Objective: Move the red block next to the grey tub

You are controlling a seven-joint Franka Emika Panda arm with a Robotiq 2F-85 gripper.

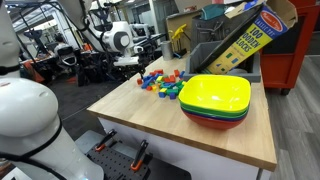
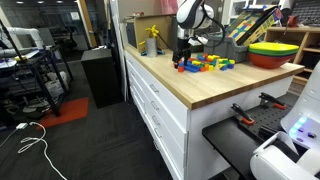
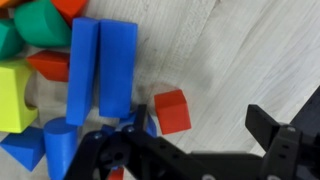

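Looking down through the wrist view, you have the red block (image 3: 172, 110) lying on the pale wooden tabletop (image 3: 250, 50), just clear of the block pile. Your claw (image 3: 200, 120) stands wide apart and holds nothing. The red block sits between its two fingers, much nearer the one on the picture's left. Whether that finger touches it, you cannot tell.

Just beside the red block, two long blue blocks (image 3: 100, 65) lie side by side. A yellow block (image 3: 14, 95), a green piece (image 3: 40, 22) and a blue cylinder (image 3: 58, 145) crowd the picture's left edge, several of them cut off by the frame.

In both exterior views the claw (image 2: 185, 57) hangs low over one end of the scattered toy blocks (image 1: 165, 82), and the red block can be seen just under the claw. The grey tub (image 1: 207, 55) stands at the far side of the table, close beside the pile. A yellow box with printed lettering (image 1: 252, 32) leans out of its top, and the rest of the inside is hidden.

Nearer the table edge sits a stack of bowls (image 1: 215, 100), yellow nested on green on red. The arm (image 2: 190, 15) runs out of the frame at the top.
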